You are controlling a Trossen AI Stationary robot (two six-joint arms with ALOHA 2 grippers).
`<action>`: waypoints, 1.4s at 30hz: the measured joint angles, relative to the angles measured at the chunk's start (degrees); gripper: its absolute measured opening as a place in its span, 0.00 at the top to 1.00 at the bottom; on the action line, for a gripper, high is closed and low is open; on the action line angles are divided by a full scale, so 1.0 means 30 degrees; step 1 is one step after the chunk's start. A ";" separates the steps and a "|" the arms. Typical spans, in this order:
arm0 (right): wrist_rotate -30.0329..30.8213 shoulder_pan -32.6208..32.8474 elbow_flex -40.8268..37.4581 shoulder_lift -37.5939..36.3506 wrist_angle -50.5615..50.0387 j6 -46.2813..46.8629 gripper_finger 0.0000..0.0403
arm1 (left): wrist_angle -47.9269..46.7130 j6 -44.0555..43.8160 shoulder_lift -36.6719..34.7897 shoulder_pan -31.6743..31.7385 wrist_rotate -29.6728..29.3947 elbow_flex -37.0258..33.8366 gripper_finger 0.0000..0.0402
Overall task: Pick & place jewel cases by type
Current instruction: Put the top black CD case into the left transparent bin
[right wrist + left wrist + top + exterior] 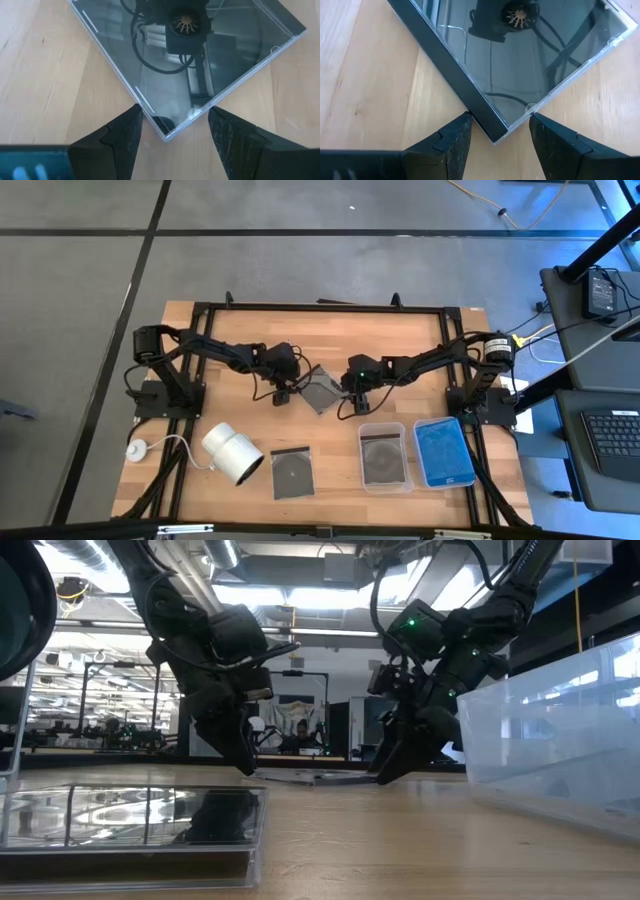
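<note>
I have both pincers down at the middle of the table, one at each opposite corner of the same dark jewel case [321,389]. The left pincer [497,131] stands spread with the case's spine corner between its fingers, not pinched as far as I can see; the right pincer [172,125] is likewise spread around the clear corner (the disc hub shows through the lid in both wrist views). The case lies flat on the wood, turned diamond-wise between them.

Outward from the pincers, toward the near edge: a second dark case [292,472] lies loose, still to be sorted. Beside it, on the right pincer's side, one clear tray [384,457] holds a dark case and the next tray [444,451] holds a bright blue case. I judge the sort well under way, with at least these two dark ones left; how many sit stacked in each tray I cannot tell.

A white cylinder [233,453] lies off the left pincer's side. The table [400,330] is pale butcher-block in a black frame; beyond it, a grey floor, and a workshop with ceiling lights.
</note>
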 joint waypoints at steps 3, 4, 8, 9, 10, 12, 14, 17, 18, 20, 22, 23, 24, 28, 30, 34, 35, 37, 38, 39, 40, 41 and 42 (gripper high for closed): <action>-0.0127 -0.0015 -0.0041 0.0000 0.0160 -0.0025 0.43 | 0.0129 -0.0007 -0.0007 -0.0129 -0.0213 0.0000 0.51; -0.0185 -0.0015 -0.0057 0.0000 0.0240 0.0016 0.43 | 0.0200 -0.0009 -0.0015 -0.0166 -0.0285 0.0000 0.51; -0.0850 -0.0066 -0.0080 0.0029 0.0616 0.0032 0.43 | 0.0417 0.0089 -0.0022 -0.0283 -0.0431 -0.0015 0.51; -0.0891 -0.0066 -0.0080 0.0035 0.0638 0.0026 0.43 | 0.0423 0.0383 -0.0022 -0.0283 -0.0430 -0.0021 0.51; -0.0917 -0.0066 -0.0080 0.0036 0.0644 0.0019 0.43 | 0.0414 0.0731 -0.0022 -0.0283 -0.0424 -0.0022 0.51; -0.1016 -0.0066 -0.0080 0.0036 0.0664 -0.0020 0.43 | 0.0362 0.1696 -0.0022 -0.0283 -0.0430 -0.0015 0.51; -0.1088 -0.0056 -0.0080 0.0044 0.0689 -0.0034 0.43 | 0.0335 0.2515 -0.0022 -0.0330 -0.0698 -0.0015 0.51; -0.1163 -0.0052 -0.0080 0.0051 0.0711 -0.0034 0.43 | 0.0332 0.3034 -0.0019 -0.0481 -0.1317 -0.0015 0.51; -0.1177 -0.0052 -0.0073 0.0051 0.0718 -0.0034 0.43 | 0.0328 0.3014 -0.0022 -0.0533 -0.1424 -0.0015 0.51; -0.1192 -0.0044 -0.0073 0.0051 0.0779 0.0079 0.43 | 0.0321 0.2783 -0.0015 -0.0669 -0.1509 -0.0007 0.51; -0.1239 -0.0044 -0.0073 0.0053 0.0937 0.0353 0.43 | 0.0326 0.2790 -0.0022 -0.0769 -0.1312 -0.0007 0.51; -0.1246 -0.0041 -0.0073 0.0058 0.1006 0.0556 0.43 | 0.0334 0.2781 -0.0022 -0.0861 -0.1384 -0.0007 0.51; -0.1250 -0.0034 -0.0076 0.0058 0.1048 0.0683 0.43 | 0.0342 0.2776 -0.0053 -0.0983 -0.1555 -0.0007 0.51; -0.1273 -0.0030 -0.0080 0.0058 0.1097 0.0732 0.43 | 0.0327 0.3256 -0.0622 -0.1266 -0.2148 -0.0031 0.51; -0.1323 -0.0030 -0.0080 0.0066 0.1119 0.0589 0.43 | 0.0190 0.3373 -0.1027 -0.1405 -0.2536 -0.0087 0.51; -0.1330 -0.0030 -0.0080 0.0073 0.1133 0.0600 0.43 | 0.0007 0.3368 -0.1984 -0.1516 -0.2436 -0.0124 0.51; -0.1334 -0.0025 -0.0080 0.0073 0.1133 0.0600 0.43 | 0.0007 0.3366 -0.2075 -0.1590 -0.2490 -0.0124 0.51; -0.1340 -0.0015 -0.0080 0.0073 0.1141 0.0593 0.43 | 0.0013 0.3359 -0.2182 -0.1724 -0.2600 -0.0124 0.51; -0.1347 -0.0015 -0.0080 0.0073 0.1141 0.0598 0.43 | 0.0061 0.3359 -0.2224 -0.1770 -0.2640 -0.0124 0.51; -0.1352 -0.0015 -0.0080 0.0073 0.1141 0.0599 0.43 | 0.0087 0.3359 -0.2229 -0.1809 -0.2669 -0.0124 0.51; -0.1352 -0.0015 -0.0080 0.0073 0.1148 0.0593 0.43 | 0.0087 0.3351 -0.2229 -0.1871 -0.2689 -0.0124 0.51; -0.1365 -0.0015 -0.0080 0.0073 0.1148 0.0586 0.43 | 0.0093 0.3319 -0.2229 -0.1923 -0.2710 -0.0124 0.51; -0.1379 -0.0015 -0.0080 0.0073 0.1148 0.0591 0.43 | 0.0095 0.3313 -0.2237 -0.1958 -0.2713 -0.0124 0.51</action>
